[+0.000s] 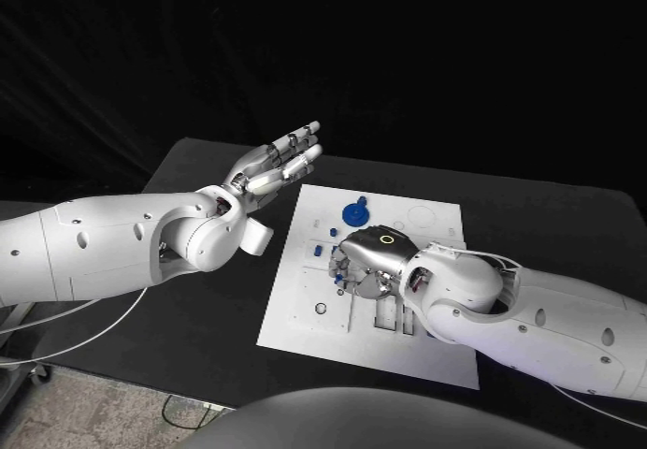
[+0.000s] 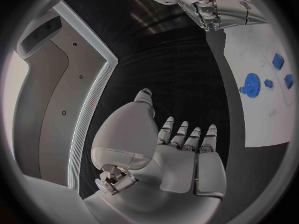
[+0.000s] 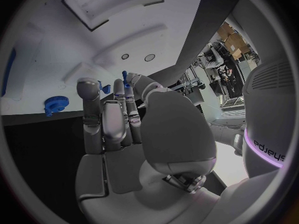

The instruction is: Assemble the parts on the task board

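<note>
Your left hand [image 1: 280, 161] sits at about 10 o'clock from the board [image 1: 310, 323], raised above the black table [image 1: 202, 309] just off the board's far-left corner. Its fingers are stretched out straight and lie side by side, pointing toward 1 o'clock, and nothing is in them: it is released. The left wrist view shows the same, with the palm [image 2: 181, 167] flat, the fingers extended and the thumb standing apart, over bare table beside the board's edge.

On the board, at 12 o'clock near its far edge, you can see a blue gear [image 1: 356, 212], round and toothed. At 9 o'clock from your right hand a few small blue parts [image 1: 316, 250] lie on the white surface. The left wrist view shows the gear [image 2: 251, 84] with small blue parts [image 2: 278, 61] close beside it, none touching it.

Your right hand [image 1: 372, 262] is low over the middle of the board, back of the hand up, fingers pointing down toward the board near the small parts. In the right wrist view its fingers [image 3: 106, 119] are curled toward the thumb, with a small blue piece [image 3: 124, 76] showing at the fingertips; you cannot tell whether it is pinched or merely behind them. The gear [image 3: 56, 103] lies apart from those fingers.
</note>
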### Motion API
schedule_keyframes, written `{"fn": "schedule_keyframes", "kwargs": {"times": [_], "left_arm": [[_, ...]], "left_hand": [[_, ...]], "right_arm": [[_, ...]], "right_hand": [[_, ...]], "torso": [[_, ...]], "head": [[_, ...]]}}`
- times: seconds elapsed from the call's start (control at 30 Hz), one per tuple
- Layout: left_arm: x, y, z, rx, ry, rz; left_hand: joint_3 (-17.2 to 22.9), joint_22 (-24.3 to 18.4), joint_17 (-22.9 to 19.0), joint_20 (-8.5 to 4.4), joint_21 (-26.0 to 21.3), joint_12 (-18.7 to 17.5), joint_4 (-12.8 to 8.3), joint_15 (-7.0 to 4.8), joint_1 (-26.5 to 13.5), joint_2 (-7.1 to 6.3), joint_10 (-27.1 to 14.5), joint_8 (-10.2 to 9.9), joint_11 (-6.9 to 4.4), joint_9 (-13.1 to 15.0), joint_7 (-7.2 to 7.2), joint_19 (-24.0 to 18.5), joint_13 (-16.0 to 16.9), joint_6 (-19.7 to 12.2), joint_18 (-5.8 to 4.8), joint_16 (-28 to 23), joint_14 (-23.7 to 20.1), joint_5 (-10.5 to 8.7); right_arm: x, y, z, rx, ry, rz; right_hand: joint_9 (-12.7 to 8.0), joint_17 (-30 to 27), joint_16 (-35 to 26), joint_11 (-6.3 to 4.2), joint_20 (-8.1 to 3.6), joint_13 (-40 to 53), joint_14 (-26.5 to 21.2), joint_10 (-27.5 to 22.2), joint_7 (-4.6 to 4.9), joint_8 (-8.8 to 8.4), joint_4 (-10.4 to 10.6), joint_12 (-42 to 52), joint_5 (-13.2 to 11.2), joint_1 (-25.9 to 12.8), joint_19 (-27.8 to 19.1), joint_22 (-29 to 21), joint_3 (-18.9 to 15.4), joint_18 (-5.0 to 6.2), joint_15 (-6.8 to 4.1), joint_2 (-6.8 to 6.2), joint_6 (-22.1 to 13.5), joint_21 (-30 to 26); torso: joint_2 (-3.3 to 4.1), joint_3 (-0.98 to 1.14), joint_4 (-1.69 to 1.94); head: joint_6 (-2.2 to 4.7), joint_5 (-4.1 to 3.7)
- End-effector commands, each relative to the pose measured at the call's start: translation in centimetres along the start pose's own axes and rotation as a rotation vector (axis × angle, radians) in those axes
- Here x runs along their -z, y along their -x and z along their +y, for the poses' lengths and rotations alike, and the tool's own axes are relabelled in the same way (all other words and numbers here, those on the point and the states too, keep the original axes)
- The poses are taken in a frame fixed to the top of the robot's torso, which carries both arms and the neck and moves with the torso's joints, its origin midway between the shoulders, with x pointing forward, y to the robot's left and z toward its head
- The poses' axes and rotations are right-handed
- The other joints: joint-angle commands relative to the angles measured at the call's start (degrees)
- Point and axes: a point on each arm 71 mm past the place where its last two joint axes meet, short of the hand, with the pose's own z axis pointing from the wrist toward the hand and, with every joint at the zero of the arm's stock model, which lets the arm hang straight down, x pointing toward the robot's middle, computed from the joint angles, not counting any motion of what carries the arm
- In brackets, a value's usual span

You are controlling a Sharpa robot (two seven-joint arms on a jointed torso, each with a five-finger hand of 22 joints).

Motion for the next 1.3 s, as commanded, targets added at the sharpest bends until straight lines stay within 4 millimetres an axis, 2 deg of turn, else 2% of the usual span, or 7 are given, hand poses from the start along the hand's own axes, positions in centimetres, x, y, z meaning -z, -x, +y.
{"fn": "schedule_keyframes", "kwargs": {"times": [0.03, 0.63, 1.17, 1.3], "left_arm": [[-0.1, -0.3, -0.1, 0.009, -0.011, 0.025], [-0.2, -0.5, 0.0, 0.012, -0.011, 0.031], [-0.2, -0.5, 0.0, 0.015, -0.007, 0.038], [-0.2, -0.6, 0.0, 0.016, -0.006, 0.039]], "left_hand": [[-0.22, 0.06, 0.09, 0.04, -0.2, 0.21, -0.02, 0.34, 0.02, 0.52, 0.06, -0.05, 0.47, 0.04, 0.42, -0.48, 0.08, -0.15, 0.22, 0.17, 0.01, 0.34], [-0.34, 0.14, 0.15, 0.06, -0.18, 0.26, -0.03, 0.46, 0.09, 0.75, 0.03, -0.04, 0.51, 0.05, 0.51, -0.45, 0.09, -0.07, 0.21, 0.25, 0.16, 0.31], [-0.51, 0.25, 0.2, 0.07, -0.14, 0.32, -0.06, 0.63, 0.21, 0.98, 0.03, -0.02, 0.58, 0.06, 0.68, -0.41, 0.09, -0.02, 0.22, 0.33, 0.32, 0.34], [-0.61, 0.27, 0.23, 0.08, -0.13, 0.41, -0.1, 0.73, 0.36, 1.1, 0.05, -0.01, 0.66, 0.07, 0.83, -0.4, 0.1, 0.06, 0.22, 0.38, 0.41, 0.37]], "right_arm": [[0.0, -0.2, 0.0, 0.02, 0.006, 0.01], [0.7, -1.6, -0.4, -0.001, -0.012, 0.031], [0.6, -2.4, -0.5, -0.02, -0.025, 0.049], [0.6, -2.6, -0.5, -0.018, -0.029, 0.062]], "right_hand": [[-0.05, -0.05, -0.31, 0.1, -0.09, 0.05, 0.21, 0.45, 0.12, -0.21, -0.27, -0.04, 0.23, 0.49, 0.05, 4.11, -0.08, 0.37, -0.2, -0.04, -0.01, -0.2], [-0.1, -0.08, -0.33, 0.09, -0.1, 0.0, 0.18, 0.55, 0.14, -0.3, -0.36, -0.08, 0.34, 0.61, 0.03, 4.11, -0.06, 0.37, -0.21, -0.06, -0.03, -0.18], [-0.12, -0.06, -0.32, 0.1, -0.11, -0.02, 0.19, 0.59, 0.16, -0.35, -0.4, -0.11, 0.43, 0.68, 0.02, 4.11, -0.04, 0.37, -0.21, -0.03, -0.04, -0.17], [-0.55, -0.44, -0.63, 0.36, -0.05, -0.26, 0.0, 0.4, 0.52, -1.25, -0.36, -0.5, 0.45, 0.56, -0.28, 3.97, -0.11, 0.42, -0.03, -0.17, -1.1, -0.86]], "torso": [[-0.05, 0.01, -0.06], [0.0, -0.01, 0.02], [-0.04, -0.02, 0.04], [-0.03, -0.04, 0.02]], "head": [[0.0, 0.0], [0.0, -0.13], [0.0, 0.21], [0.0, 0.23]]}}
